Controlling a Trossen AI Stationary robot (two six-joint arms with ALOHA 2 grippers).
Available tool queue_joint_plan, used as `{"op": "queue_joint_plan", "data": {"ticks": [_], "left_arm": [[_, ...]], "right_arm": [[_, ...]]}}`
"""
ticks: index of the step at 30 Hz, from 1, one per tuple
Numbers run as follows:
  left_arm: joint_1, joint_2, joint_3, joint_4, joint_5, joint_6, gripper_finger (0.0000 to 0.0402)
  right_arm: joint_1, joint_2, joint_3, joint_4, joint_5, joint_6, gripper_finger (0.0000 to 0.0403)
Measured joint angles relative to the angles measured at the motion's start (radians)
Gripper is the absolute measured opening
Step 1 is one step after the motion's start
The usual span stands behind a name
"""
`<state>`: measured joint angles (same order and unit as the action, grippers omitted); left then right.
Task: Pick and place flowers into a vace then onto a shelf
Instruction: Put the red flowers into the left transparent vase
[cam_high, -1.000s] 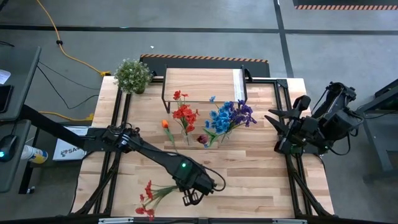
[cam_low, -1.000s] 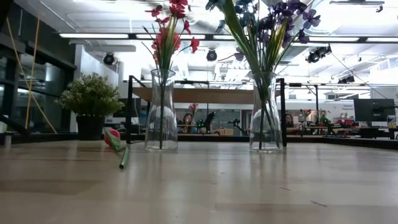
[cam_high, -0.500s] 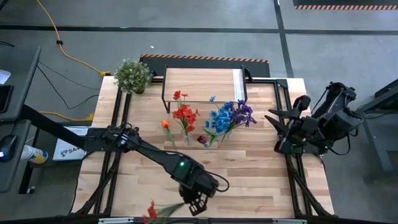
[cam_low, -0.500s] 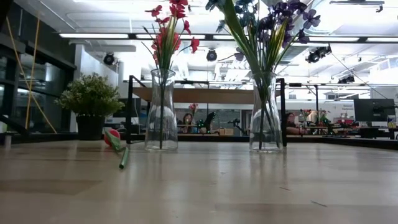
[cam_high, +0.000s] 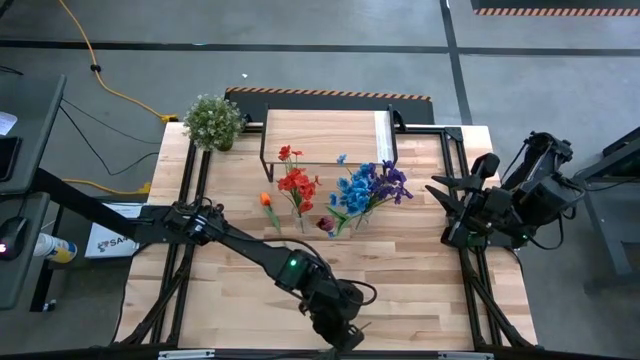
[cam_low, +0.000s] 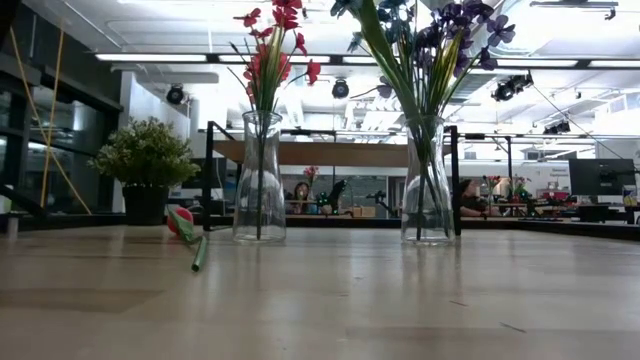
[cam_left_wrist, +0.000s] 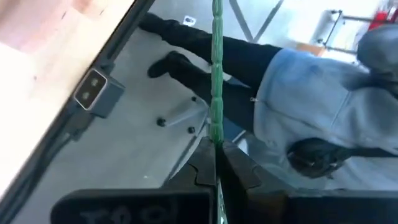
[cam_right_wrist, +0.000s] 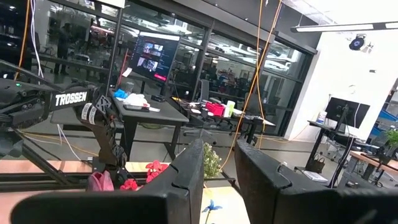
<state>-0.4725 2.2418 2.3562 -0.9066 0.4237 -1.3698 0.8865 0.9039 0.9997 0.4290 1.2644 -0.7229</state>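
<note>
Left tool (cam_left_wrist: 216, 171) at the desk's (cam_high: 420, 270) near edge is clenching a green stem (cam_left_wrist: 216, 93), stalk jutting straight out between its fingers. Right tool (cam_high: 452, 195) is idling beside the desk, fingers slightly apart.

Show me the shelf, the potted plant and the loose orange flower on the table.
shelf (cam_high: 325, 133), high view, on its bare wooden top.
potted plant (cam_high: 213, 120), high view, on its foliage.
orange flower (cam_high: 265, 199), high view, on its bloom.
</note>
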Motion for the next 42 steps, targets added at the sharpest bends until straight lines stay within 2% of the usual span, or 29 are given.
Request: {"op": "queue_joint_plan", "data": {"ticks": [8,13,30,39,42], "left_arm": [[-0.041,0.000,0.000,-0.001,-0.030,-0.151,0.0035],[-0.089,0.000,0.000,0.026,-0.127,-0.267,0.0035],[-0.264,0.000,0.000,0.090,-0.496,-0.781,0.0035],[-0.303,0.000,0.000,0.097,-0.620,-0.939,0.0035],[-0.312,0.000,-0.001,0.098,-0.654,-0.972,0.0035]], "right_arm": [[0.063,0.000,0.000,0.000,0.024,-0.036,0.0083],[0.113,0.000,0.000,0.000,0.099,-0.077,0.0083],[0.150,0.000,0.000,-0.017,0.105,-0.097,0.0083],[0.150,0.000,0.000,-0.136,0.107,-0.089,0.0083],[0.159,0.000,0.000,-0.167,0.137,-0.089,0.0083]]}}
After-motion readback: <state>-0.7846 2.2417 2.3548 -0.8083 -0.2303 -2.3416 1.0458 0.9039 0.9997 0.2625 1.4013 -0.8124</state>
